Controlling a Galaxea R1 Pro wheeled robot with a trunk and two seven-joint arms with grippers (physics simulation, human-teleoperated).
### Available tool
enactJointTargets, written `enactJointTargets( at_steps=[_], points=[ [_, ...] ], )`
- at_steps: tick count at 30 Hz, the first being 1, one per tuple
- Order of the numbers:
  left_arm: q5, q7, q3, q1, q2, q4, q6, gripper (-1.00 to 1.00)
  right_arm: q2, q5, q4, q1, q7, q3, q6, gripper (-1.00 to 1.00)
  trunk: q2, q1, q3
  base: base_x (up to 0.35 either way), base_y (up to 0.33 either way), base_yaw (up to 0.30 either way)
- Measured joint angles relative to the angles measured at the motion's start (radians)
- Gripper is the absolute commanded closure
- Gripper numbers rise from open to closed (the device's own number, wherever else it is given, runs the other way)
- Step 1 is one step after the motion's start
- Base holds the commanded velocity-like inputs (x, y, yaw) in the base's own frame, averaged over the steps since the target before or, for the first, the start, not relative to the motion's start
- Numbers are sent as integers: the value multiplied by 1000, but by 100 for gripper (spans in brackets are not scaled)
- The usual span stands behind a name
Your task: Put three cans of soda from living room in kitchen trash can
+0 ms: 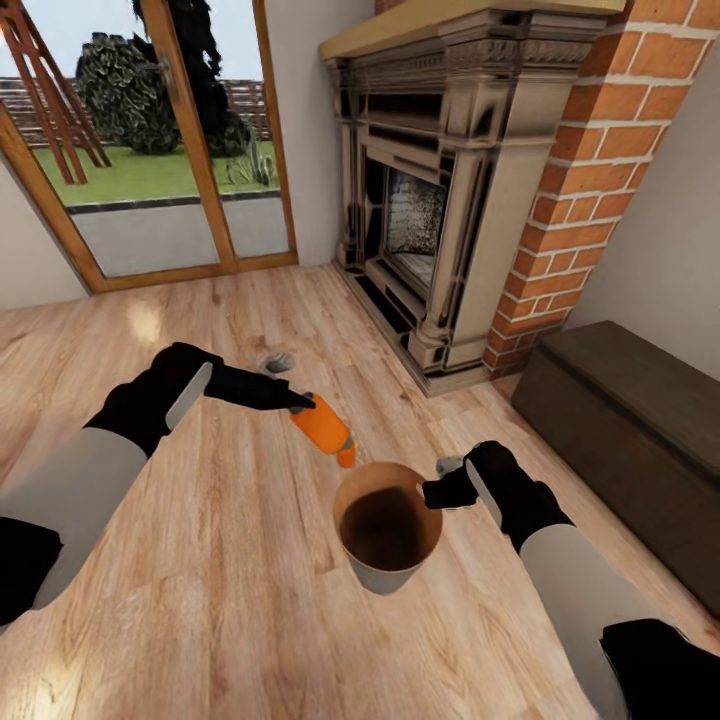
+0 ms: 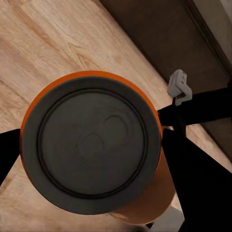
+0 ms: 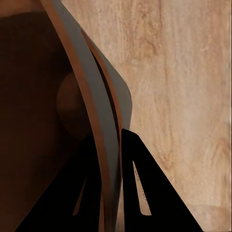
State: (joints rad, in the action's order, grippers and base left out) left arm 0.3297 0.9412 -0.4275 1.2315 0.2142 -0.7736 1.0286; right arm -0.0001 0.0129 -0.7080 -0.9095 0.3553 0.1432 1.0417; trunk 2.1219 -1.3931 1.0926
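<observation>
Our left gripper [image 1: 298, 405] squeezes one orange can [image 1: 325, 428] that lies tipped on its side, its long way slanting down toward the bin [image 1: 388, 528], whose rim is just past the can's far end. Our right gripper [image 1: 436, 492] pinches the rim of that one bin and holds it up over the wood floor [image 1: 200, 600]. The left wrist view shows the can's grey top [image 2: 92, 145] facing us, and the right wrist view shows the fingers [image 3: 145, 193] closed on the bin's thin wall [image 3: 104, 135].

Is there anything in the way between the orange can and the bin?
Nothing visible. The left hand holds the orange can tilted just beside the bin's open mouth, with only air between them. The right hand grips the bin's right rim.
</observation>
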Motion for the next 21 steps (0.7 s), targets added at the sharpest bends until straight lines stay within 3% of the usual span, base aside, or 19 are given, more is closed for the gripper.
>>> enactJointTargets(
  at_steps=[3,7,9,13,15,19,21],
  points=[
    [0,1,-22,-2,-2,-2,-2,100,2,-8,42,-37,1,0,1,100,0,0,0,0,0,0],
    [0,-2,-114,-4,-29,0,-21,100,1,-9,64,-60,2,1,1,100,0,0,0,0,0,0],
    [0,-4,-138,-4,-40,1,-31,100,3,-2,67,-63,1,1,0,100,0,0,0,0,0,0],
    [1,-6,-151,-5,-61,5,-61,100,9,-6,68,-65,2,1,1,100,0,0,0,0,0,0],
    [2,-7,-154,-6,-92,11,-87,100,25,3,68,-65,2,1,0,100,0,0,0,0,0,0],
    [-5,-10,-157,-16,-125,13,-105,100,45,-16,68,-66,3,1,2,100,0,0,0,0,0,0],
    [-9,-16,-158,-25,-131,14,-112,100,51,-8,68,-70,2,1,1,100,0,0,0,0,0,0]
  ],
)
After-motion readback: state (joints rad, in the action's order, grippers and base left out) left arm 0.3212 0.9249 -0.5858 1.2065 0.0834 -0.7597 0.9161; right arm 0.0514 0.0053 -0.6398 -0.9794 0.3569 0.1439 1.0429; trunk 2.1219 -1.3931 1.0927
